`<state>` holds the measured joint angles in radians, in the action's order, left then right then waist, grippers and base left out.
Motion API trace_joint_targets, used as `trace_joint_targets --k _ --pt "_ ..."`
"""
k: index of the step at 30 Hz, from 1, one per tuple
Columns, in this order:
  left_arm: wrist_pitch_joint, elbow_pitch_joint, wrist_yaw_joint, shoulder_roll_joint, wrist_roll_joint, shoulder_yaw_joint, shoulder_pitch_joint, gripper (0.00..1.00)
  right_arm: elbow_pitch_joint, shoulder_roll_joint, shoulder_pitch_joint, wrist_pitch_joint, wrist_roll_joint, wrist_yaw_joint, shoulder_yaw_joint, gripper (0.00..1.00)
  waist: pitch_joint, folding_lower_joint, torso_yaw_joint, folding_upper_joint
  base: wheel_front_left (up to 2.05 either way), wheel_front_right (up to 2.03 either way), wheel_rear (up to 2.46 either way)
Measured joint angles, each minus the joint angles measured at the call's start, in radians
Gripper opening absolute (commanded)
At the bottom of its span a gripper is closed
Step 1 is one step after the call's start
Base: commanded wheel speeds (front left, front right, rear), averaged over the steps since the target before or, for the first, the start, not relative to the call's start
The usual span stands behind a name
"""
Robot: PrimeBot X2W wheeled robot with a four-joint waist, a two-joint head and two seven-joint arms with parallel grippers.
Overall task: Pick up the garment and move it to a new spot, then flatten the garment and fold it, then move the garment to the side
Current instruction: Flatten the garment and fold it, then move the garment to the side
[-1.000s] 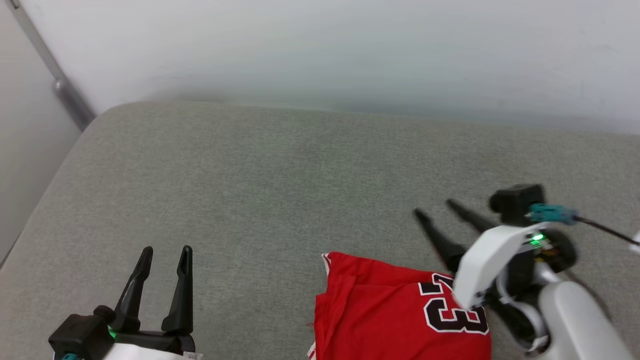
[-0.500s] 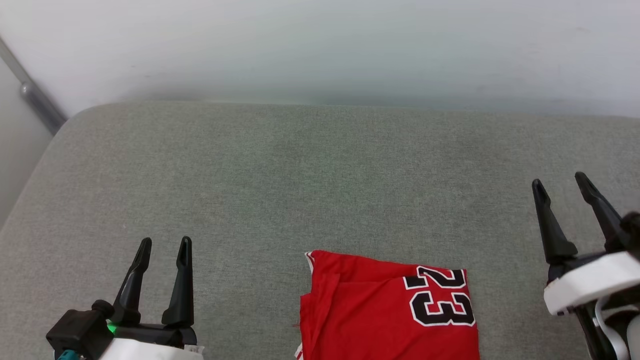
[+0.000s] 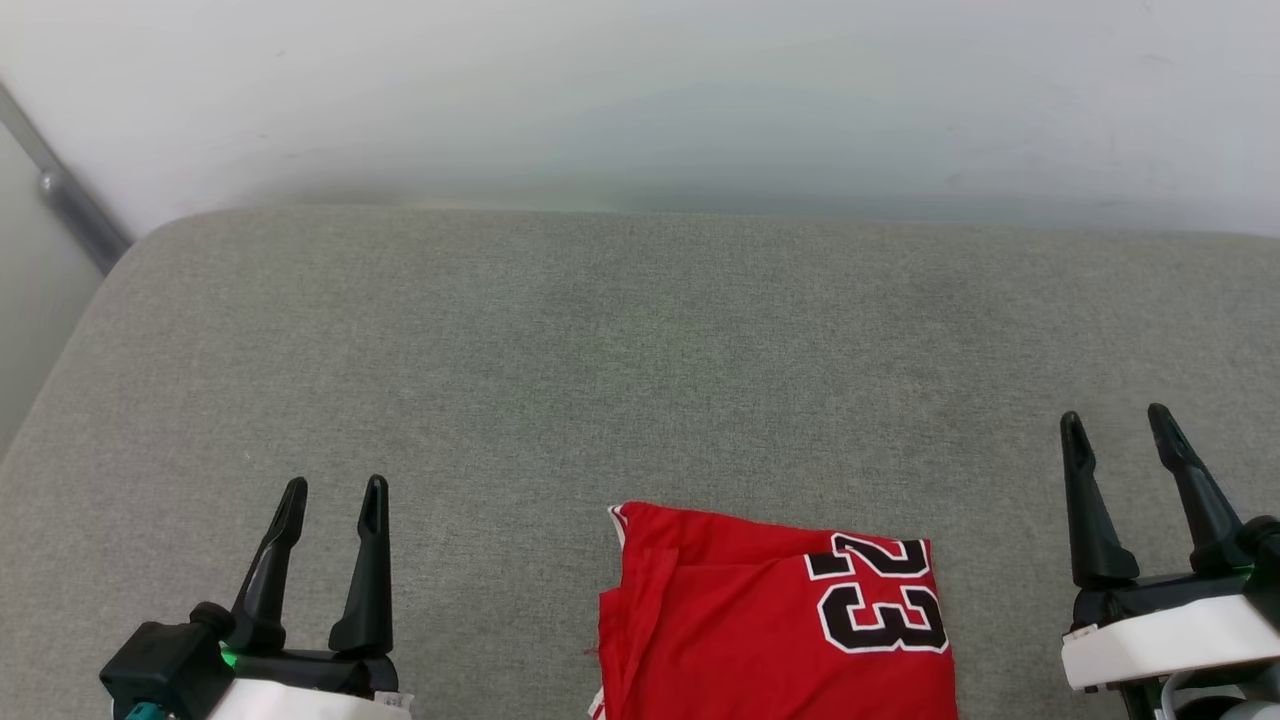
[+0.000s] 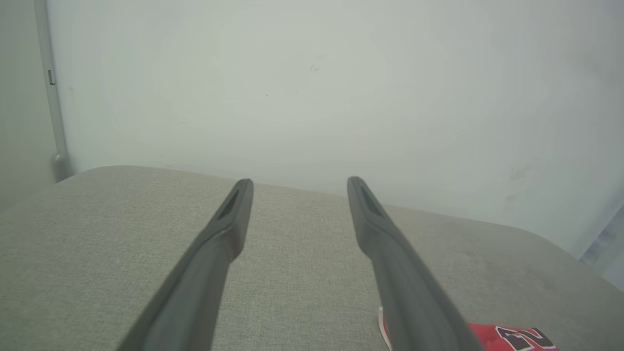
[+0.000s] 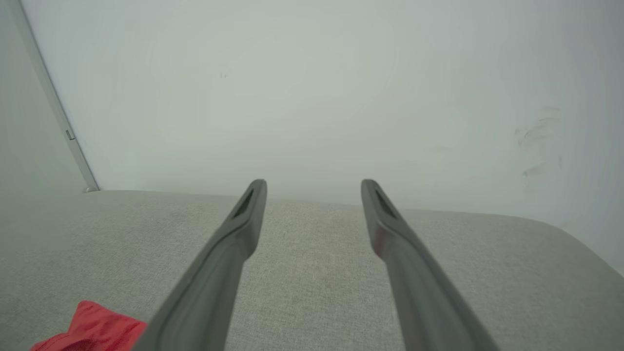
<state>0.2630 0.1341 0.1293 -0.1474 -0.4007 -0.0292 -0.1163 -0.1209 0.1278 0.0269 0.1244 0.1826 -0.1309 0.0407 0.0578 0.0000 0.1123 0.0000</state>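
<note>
The garment (image 3: 775,620), a red jersey folded into a rough square with a black white-outlined 23 on top, lies on the grey cushion at the bottom middle of the head view. Its corner peeks in at the lower right of the left wrist view (image 4: 507,336) and the lower left of the right wrist view (image 5: 92,331). My left gripper (image 3: 335,495) stands open at the lower left, well apart from the garment. At the lower right my right gripper (image 3: 1115,425) is open too, empty, off the garment's right edge. Both also show open in their wrist views (image 4: 297,185) (image 5: 314,185).
The grey fabric cushion (image 3: 600,350) stretches wide behind and to both sides of the garment. A pale wall (image 3: 640,90) rises behind it. A grey metal bar (image 3: 60,190) runs diagonally at the far left past the cushion's rounded corner.
My right gripper has drawn away from the garment's right edge, swung out to the lower right and risen a little. The camera shifted slightly. The left gripper has stayed put.
</note>
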Motion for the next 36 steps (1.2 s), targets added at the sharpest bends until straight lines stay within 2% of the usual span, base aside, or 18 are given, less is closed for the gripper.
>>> trace_joint_targets --k 7,18,22,25,31,33,36 --pt "0.000 -0.001 0.000 0.004 0.005 0.001 -0.002 1.00 0.015 -0.026 0.001 0.017 -0.007 0.000 0.003 1.00 -0.005 0.0000 -0.001 0.0000 0.00 0.00 0.00" --pt "0.000 -0.003 0.000 0.003 0.004 -0.006 -0.001 1.00 0.017 -0.034 0.001 -0.002 0.001 0.000 0.001 1.00 0.012 0.0000 0.000 0.0000 0.00 0.00 0.00" --pt "0.000 -0.003 0.000 0.002 0.002 -0.013 0.005 1.00 0.016 -0.016 0.001 -0.077 0.017 0.000 -0.011 1.00 0.028 0.0000 0.003 0.0000 0.00 0.00 0.00" --pt "0.000 -0.005 0.000 0.001 0.001 -0.017 0.013 1.00 -0.006 0.024 0.001 -0.192 0.051 0.000 -0.045 1.00 0.042 0.0000 0.007 0.0000 0.00 0.00 0.00" --pt "0.000 -0.010 0.000 0.002 0.000 -0.028 0.031 1.00 -0.079 0.095 0.012 -0.616 0.169 0.000 -0.089 1.00 0.075 0.0000 0.018 0.0000 0.00 0.00 0.00" --pt "0.000 -0.012 0.000 0.004 0.000 -0.034 0.045 1.00 -0.102 0.078 0.017 -0.769 0.214 0.000 -0.074 1.00 0.088 0.0000 0.024 0.0000 0.00 0.00 0.00" --pt "0.000 -0.023 0.000 0.008 0.000 -0.047 0.055 1.00 -0.129 0.044 0.031 -0.951 0.221 0.000 -0.053 1.00 0.103 0.0000 0.038 0.0000 0.00 0.00 0.00"
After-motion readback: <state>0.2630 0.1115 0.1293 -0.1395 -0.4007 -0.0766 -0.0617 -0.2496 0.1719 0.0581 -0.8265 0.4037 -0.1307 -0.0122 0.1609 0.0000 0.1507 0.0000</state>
